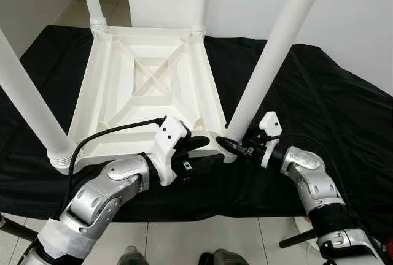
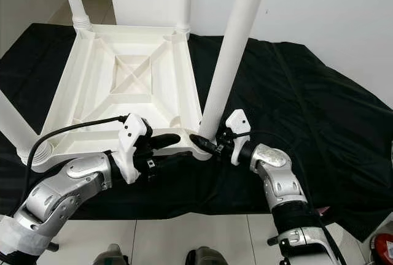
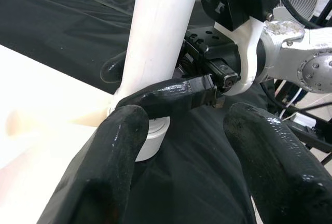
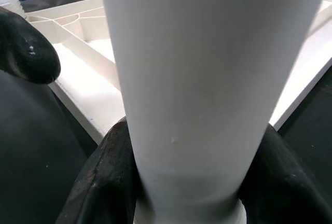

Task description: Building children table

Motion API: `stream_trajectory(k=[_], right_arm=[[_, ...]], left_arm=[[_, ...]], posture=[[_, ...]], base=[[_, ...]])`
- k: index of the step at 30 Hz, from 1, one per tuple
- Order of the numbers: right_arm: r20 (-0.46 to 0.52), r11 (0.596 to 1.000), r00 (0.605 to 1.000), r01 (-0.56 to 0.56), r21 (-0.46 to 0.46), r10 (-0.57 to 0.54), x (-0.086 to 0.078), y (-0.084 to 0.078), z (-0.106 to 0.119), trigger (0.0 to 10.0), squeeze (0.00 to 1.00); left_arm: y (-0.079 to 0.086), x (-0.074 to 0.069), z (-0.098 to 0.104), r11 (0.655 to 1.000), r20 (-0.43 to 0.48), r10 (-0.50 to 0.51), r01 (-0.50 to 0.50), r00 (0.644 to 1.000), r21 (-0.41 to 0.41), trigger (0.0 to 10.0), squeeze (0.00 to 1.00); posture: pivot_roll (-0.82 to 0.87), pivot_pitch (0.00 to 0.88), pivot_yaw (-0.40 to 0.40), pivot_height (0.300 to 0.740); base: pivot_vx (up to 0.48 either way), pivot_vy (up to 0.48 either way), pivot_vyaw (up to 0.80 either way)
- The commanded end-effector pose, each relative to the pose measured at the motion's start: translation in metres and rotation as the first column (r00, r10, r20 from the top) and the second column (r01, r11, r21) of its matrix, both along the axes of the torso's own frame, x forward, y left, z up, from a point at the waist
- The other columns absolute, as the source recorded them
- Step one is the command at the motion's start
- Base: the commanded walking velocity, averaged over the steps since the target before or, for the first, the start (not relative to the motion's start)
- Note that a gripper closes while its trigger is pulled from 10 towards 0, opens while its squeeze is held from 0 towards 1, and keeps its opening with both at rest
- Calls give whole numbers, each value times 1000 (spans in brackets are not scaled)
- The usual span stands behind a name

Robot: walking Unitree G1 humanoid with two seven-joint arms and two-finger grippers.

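Black cloth (on floor) carries upturned table.

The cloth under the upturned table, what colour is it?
Plain black cloth, under the white plastic table; clearest in the left eye view.

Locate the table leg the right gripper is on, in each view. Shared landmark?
Left eye: the leg rises right of centre, from the tabletop's near right corner.
Right eye: leg at centre.
Left wrist: leg at upper centre, right gripper around it.
Right wrist: leg at centre.
Landmark: upturned white tabletop.
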State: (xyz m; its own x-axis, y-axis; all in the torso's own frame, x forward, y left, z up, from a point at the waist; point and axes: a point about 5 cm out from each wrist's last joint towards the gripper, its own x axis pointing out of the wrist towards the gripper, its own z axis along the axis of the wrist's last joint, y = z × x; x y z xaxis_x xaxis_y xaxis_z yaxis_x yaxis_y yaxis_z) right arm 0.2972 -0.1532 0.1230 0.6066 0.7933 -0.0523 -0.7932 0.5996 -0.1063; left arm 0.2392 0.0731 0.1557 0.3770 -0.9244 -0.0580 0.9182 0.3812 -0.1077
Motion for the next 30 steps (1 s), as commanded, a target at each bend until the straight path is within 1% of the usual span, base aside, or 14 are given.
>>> stream_trajectory(k=[1,5,6,7,9,11,12,15,21,22,24,25,27,30], right_arm=[[-36,1000,999,21,7,-21,-4,1,-7,10000,0],[-31,999,998,46,12,-46,-8,4,-8,10000,0],[-39,995,994,99,4,-99,-10,6,-11,10000,0],[-35,987,987,160,-4,-160,-12,7,-12,10000,953],[-42,955,955,295,-1,-295,-12,8,-12,10000,922],[-42,955,955,295,-1,-295,-12,8,-12,10000,922],[-50,935,935,352,28,-351,-13,10,-9,10000,1000],[-57,906,909,416,75,-412,-18,19,-5,10000,1000],[-42,905,912,411,108,-409,-23,31,-1,10000,1000],[-28,916,924,382,124,-381,-26,36,1,10000,459],[-28,916,924,382,124,-381,-26,36,1,10000,459],[-10,928,937,347,132,-349,-28,37,3,10000,0],[31,953,959,275,128,-281,-28,35,5,10000,0],[43,957,961,266,112,-272,-27,33,5,10000,0]], left_arm=[[-1,-5,0,995,-14,-103,103,995,-11,10000,0],[1,-5,0,994,-15,-108,108,994,2,10000,0],[3,-2,0,995,-19,-100,100,995,7,10000,0],[5,-1,2,995,-20,-98,98,995,4,10000,0],[6,0,0,997,-27,-82,82,996,11,10000,0],[6,0,0,997,-27,-82,82,996,11,10000,0],[5,-2,2,996,-27,-88,88,996,3,10000,0],[5,-3,2,996,-26,-85,85,996,-1,10000,0],[5,-4,4,997,-26,-82,82,996,-9,10000,0],[6,-3,4,997,-24,-82,82,996,-9,10000,0],[6,-3,4,997,-24,-82,82,996,-9,10000,0],[5,-3,5,997,-23,-83,83,996,-8,10000,0],[4,-2,5,995,-13,-95,95,995,2,10000,0],[3,-2,4,995,-12,-104,104,994,4,10000,0]], posture=[[51,20,-71,740],[52,24,-75,740],[44,57,-71,740],[45,79,-76,740],[48,71,-76,740],[48,71,-76,740],[52,73,-82,740],[54,88,-81,740],[60,75,-83,740],[61,75,-72,740],[61,75,-72,740],[64,84,-74,740],[63,38,-66,740],[62,20,-61,740]], base=[[0,0,0],[0,0,0],[0,0,0],[0,0,0],[0,0,0],[0,0,0],[0,0,0],[0,0,0],[0,0,0],[0,0,0],[0,0,0],[0,0,0],[0,0,0],[0,0,0]])
